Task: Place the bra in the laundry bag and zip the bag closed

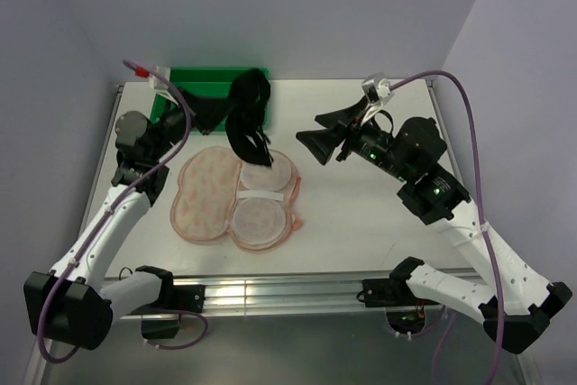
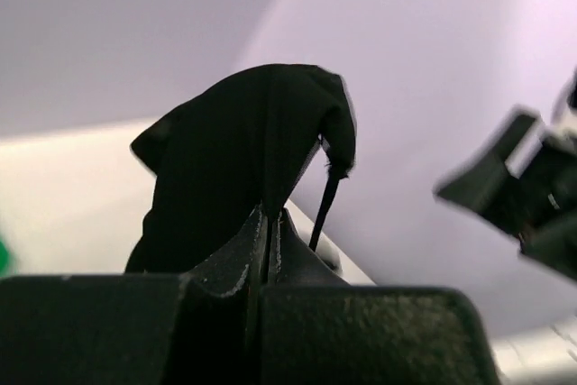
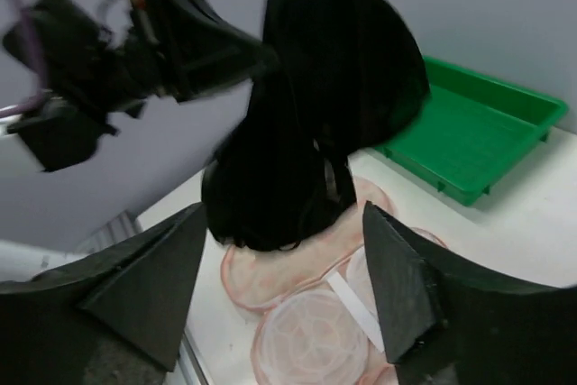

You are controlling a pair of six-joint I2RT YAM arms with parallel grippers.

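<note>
One bra (image 1: 248, 119) hangs clamped in the left pincer (image 2: 270, 219); right pincer (image 1: 312, 131) gapes. Lower it centred onto the seemingly unzipped laundry bag (image 1: 209, 194).

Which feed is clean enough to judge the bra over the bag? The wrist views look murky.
Top view: even light, sharp, bra and open bag both clear. Left wrist: bra is a flat black silhouette against a bright wall; right hand soft at the edge. Right wrist: bra underexposed, top left blurred, green tray sharpest.
</note>
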